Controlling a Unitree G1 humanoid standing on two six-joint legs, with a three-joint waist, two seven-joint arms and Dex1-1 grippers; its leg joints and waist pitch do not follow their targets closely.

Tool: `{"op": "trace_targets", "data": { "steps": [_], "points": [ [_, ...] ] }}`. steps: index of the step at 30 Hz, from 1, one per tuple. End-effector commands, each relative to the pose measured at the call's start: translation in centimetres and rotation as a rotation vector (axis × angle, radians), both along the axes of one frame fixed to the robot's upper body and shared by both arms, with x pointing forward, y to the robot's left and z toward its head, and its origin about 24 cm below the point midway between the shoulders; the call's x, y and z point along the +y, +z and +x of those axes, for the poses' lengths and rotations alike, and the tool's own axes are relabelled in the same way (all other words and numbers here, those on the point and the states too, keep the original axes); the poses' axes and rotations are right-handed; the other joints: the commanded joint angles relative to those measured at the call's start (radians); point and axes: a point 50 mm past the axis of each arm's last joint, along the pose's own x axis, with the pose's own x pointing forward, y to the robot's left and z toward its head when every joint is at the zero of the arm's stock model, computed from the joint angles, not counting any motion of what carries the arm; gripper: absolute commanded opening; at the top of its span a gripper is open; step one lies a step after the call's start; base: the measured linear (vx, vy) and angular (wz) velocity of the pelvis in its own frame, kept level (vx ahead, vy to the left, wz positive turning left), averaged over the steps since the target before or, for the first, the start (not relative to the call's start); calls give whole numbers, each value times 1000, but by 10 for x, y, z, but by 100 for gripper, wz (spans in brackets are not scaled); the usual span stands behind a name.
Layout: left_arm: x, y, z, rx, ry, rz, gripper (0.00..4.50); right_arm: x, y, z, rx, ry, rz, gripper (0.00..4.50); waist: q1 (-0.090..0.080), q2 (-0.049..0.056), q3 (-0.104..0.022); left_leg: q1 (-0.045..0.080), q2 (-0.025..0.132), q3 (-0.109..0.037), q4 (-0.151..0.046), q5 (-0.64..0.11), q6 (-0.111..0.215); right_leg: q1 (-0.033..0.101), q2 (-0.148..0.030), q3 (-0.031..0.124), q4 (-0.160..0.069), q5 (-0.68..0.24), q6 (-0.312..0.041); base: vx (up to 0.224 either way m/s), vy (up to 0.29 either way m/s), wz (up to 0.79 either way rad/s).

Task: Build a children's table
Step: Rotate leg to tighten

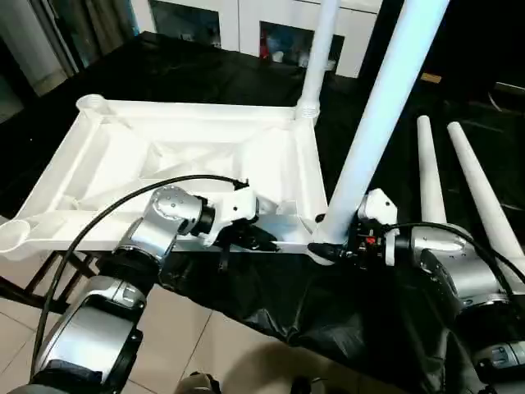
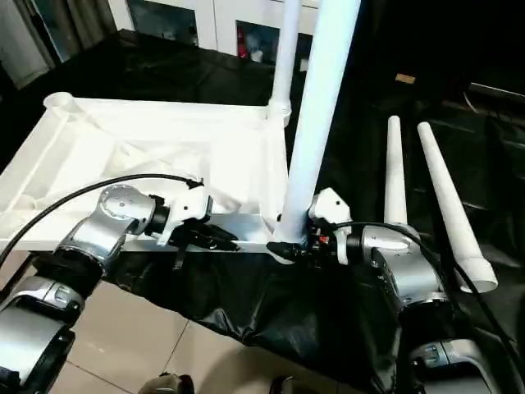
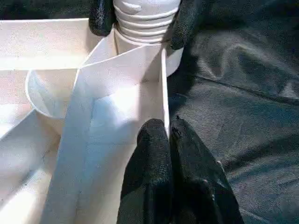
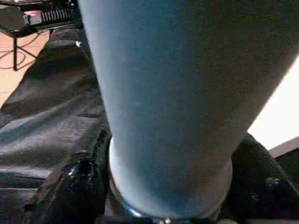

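The white table top (image 1: 189,156) lies upside down on a black cloth (image 1: 271,304) that covers the work surface, ribbed underside facing up. Its long axis runs left to right, and its near edge sits at the near edge of the surface.

Legs counted: four.
- One leg (image 1: 318,57) stands upright in the far right corner socket, ridged collar at the socket, long axis vertical.
- A second leg (image 1: 381,115) stands in the near right corner socket, rising up and leaning slightly to the right.
- Two loose legs (image 1: 428,172) and (image 1: 484,197) lie side by side on the cloth to the right of the top, well apart from it. Their long axes run near to far, narrow ends pointing far.

Open round sockets show at the far left corner (image 1: 93,103) and the near left corner (image 1: 15,234).

The left gripper (image 3: 168,135) has its two black fingers closed on the thin rim along the near edge of the top, just left of the near right corner.

The right gripper (image 1: 332,242) has its fingers spread to either side of the ridged base of the near right leg, where it enters the socket. A firm clamp cannot be confirmed.
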Motion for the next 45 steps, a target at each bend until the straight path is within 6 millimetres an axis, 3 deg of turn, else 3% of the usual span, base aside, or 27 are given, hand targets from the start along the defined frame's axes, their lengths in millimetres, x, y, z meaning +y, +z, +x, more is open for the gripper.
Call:
{"op": "trace_targets", "data": {
  "steps": [1,7,8,9,10,12,14,15,20,21,22,23,28,29,32,37,40,45],
  "points": [
    [-14,-4,-5,5,-40,-30,0,23,-4,-10,40,135,23,281,1,-11,-67,5,49,-16,-50,-97,146,64,-79,59,-57,-91,-258,0,0,0],
    [-19,-4,1,0,72,-71,0,29,-14,-3,66,-45,62,274,2,-11,-67,3,48,-17,-51,-107,127,65,-81,59,-60,-121,-248,0,0,0],
    [-19,-4,1,0,72,-71,0,29,-14,-3,66,-45,62,274,-1,-11,-66,4,47,-17,-52,-119,113,62,-82,59,-64,-154,-240,0,0,0],
    [-22,-4,5,-3,127,-70,0,30,-18,6,41,-171,54,274,-2,-12,-65,4,46,-18,-53,-128,105,63,-82,58,-66,-176,-234,0,0,0],
    [-28,-5,11,-9,211,-73,0,32,-24,18,25,-370,49,274,-14,-9,-58,7,44,-20,-59,-177,64,56,-87,59,-81,-298,-210,0,0,0],
    [-33,-7,13,-17,253,-70,0,35,-28,25,34,-484,50,273,-22,-12,-58,13,40,-25,-62,-196,32,60,-88,59,-90,-381,-183,0,0,0],
    [-36,-7,14,-25,262,-61,0,36,-29,28,39,-529,48,273,-25,-8,-59,21,41,-22,-62,-199,35,52,-83,62,-91,-352,-188,0,0,0],
    [-50,-10,17,-31,334,-60,0,46,-33,36,53,-676,63,272,-26,-7,-57,20,42,-21,-62,-198,41,52,-83,64,-89,-331,-192,0,0,0],
    [-65,-11,20,-38,422,-76,0,61,-34,43,62,-810,86,272,-26,-6,-62,20,40,-20,-62,-175,40,54,-81,64,-84,-278,-202,0,0,0],
    [-73,-12,19,-47,438,-81,0,72,-32,46,41,-845,107,272,-25,-7,-61,19,39,-18,-61,-172,46,53,-82,65,-84,-261,-205,0,0,0],
    [-74,-12,19,-50,437,-81,0,73,-31,47,33,-845,111,272,-24,-6,-62,21,40,-18,-61,-173,48,52,-83,66,-82,-255,-209,0,0,0],
    [-76,-12,19,-53,436,-81,0,75,-30,48,23,-846,115,328,-25,-8,-64,16,38,-19,-60,-161,56,58,-82,66,-78,-232,-211,0,0,0],
    [-75,-12,16,-77,392,-81,0,75,-24,49,23,-811,179,378,-26,-8,-60,13,38,-19,-62,-170,84,60,-81,65,-79,-227,-207,0,0,0],
    [-74,-12,16,-78,390,-80,0,75,-24,49,21,-807,179,387,-25,-13,-58,12,38,-19,-62,-170,86,60,-82,66,-80,-243,-202,0,0,0],
    [-64,-12,14,-103,325,-62,0,61,-18,48,-26,-716,191,401,-25,-15,-59,8,38,-20,-61,-166,97,62,-83,65,-81,-257,-191,0,0,0],
    [-47,-14,12,-83,263,-46,0,46,-16,39,-51,-521,155,401,-23,-16,-60,7,37,-18,-58,-149,122,64,-81,65,-79,-226,-196,0,0,0],
    [-41,-13,11,-69,240,-49,0,41,-15,33,-66,-433,132,401,-23,-15,-59,9,42,-18,-59,-148,121,62,-82,65,-78,-225,-205,0,0,0],
    [-24,-8,4,-27,104,-62,0,22,-11,9,-42,-151,75,401,-17,-16,-59,6,45,-17,-59,-135,144,66,-77,62,-72,-175,-220,0,0,0]
  ]
}}
